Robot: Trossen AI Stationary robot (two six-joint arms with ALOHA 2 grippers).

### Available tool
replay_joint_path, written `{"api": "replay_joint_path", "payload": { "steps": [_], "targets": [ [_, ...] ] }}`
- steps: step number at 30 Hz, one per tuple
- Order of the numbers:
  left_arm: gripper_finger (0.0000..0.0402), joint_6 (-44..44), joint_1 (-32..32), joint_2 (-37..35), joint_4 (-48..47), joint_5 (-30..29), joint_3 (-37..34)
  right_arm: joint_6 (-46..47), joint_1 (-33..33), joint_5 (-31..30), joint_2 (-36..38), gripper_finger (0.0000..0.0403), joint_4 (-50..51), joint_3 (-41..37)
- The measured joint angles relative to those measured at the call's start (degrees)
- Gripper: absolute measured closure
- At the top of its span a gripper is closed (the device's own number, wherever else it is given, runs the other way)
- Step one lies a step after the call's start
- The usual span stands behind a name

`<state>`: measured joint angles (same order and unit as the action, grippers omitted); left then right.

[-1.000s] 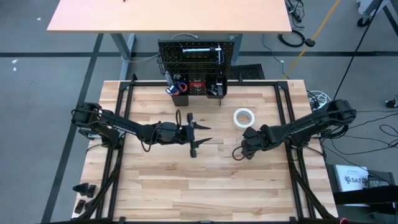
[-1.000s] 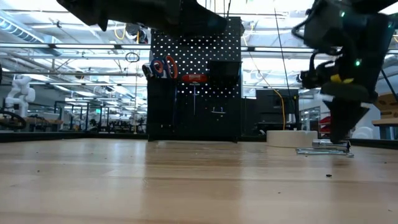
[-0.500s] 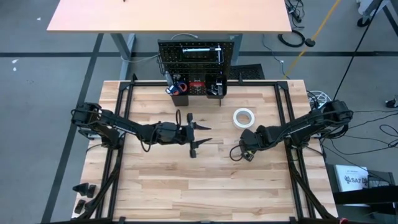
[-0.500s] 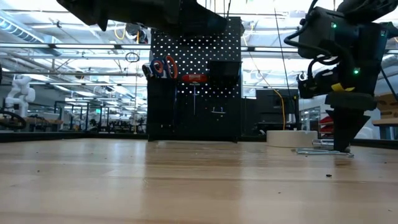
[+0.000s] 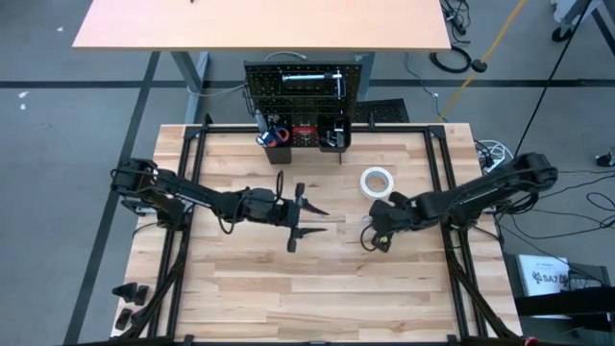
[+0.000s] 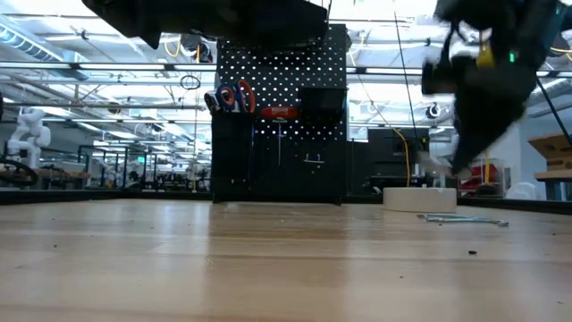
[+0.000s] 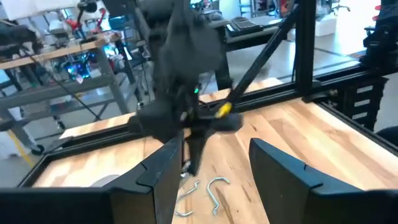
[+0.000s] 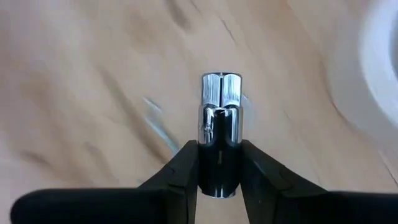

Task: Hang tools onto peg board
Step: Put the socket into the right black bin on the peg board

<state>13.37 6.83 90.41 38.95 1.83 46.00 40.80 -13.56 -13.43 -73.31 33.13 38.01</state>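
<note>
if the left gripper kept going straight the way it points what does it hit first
Probably the right arm: the left wrist view looks between the open left gripper fingers straight at it, with small metal hooks on the table below that line. Depth is unclear.

Robotics lab or industrial workshop — large open hall. Low view: rows of ceiling strip lights (image 6: pixel 80 67), metal racking and benches receding behind the counter (image 6: pixel 268 259), a white robot arm (image 6: pixel 27 130) standing at far left. High view: grey concrete floor (image 5: pixel 58 125) with taped lines, loose cables (image 5: pixel 452 60), a second tan table (image 5: pixel 259 24) beyond the butcher-block counter, which sits in a black frame (image 5: pixel 192 144) — a purpose-built test rig.
</note>
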Motion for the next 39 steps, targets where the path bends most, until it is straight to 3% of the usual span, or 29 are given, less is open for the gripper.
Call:
{"api": "replay_joint_path", "payload": {
  "steps": [4,8,15,24,39],
  "targets": [
    [0.0213,2.9,0.1,0.7,-0.2,4.8,0.0,-5.4,-2.2,-0.4,2.8,0.0324,-11.1,0.5],
    [0.0213,11.2,1.4,2.6,-0.4,9.4,0.0,-11.3,-3.9,3.9,3.3,0.0324,-23.8,0.6],
    [0.0213,26.9,5.0,6.7,-0.5,6.7,1.3,-13.3,-5.1,10.4,1.8,0.0324,-31.2,0.6],
    [0.0213,27.4,5.7,8.7,-0.3,7.7,3.7,-15.7,-5.3,18.4,-4.4,0.0324,-42.1,0.6],
    [0.0213,25.9,5.8,13.7,1.2,8.7,7.0,-16.0,-4.1,19.8,-6.4,0.0324,-46.7,0.7]
  ]
}}
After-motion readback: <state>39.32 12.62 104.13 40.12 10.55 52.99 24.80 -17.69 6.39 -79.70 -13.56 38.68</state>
